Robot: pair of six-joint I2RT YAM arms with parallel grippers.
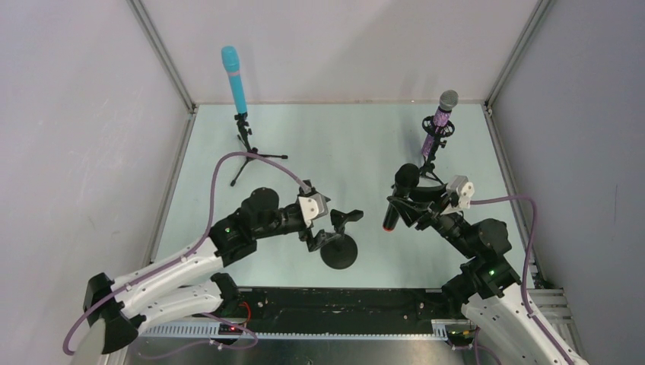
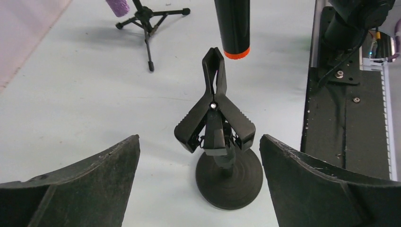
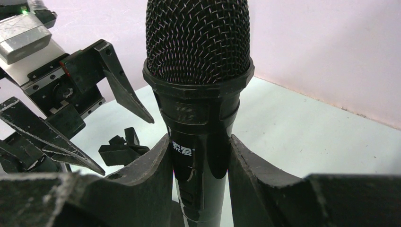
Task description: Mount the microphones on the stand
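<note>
Pinches the black microphone (image 3: 196, 47) by its body in the right tool (image 3: 201, 161), mesh head up, orange end hanging above the worktop (image 1: 319, 144) just beyond the clip stand (image 2: 215, 118). Bears white printed characters on the body below the threaded collar, reading "索爱". Spreads the left tool (image 2: 199, 142) wide, with the clip stand ahead between its fingers, touching neither the spring clip nor the round base (image 2: 229, 182). Carries the light blue microphone (image 1: 234, 80) on a tripod stand (image 1: 247, 148) at rear left and the purple glitter microphone (image 1: 440, 122) on a second stand (image 1: 431, 163) at rear right
</note>
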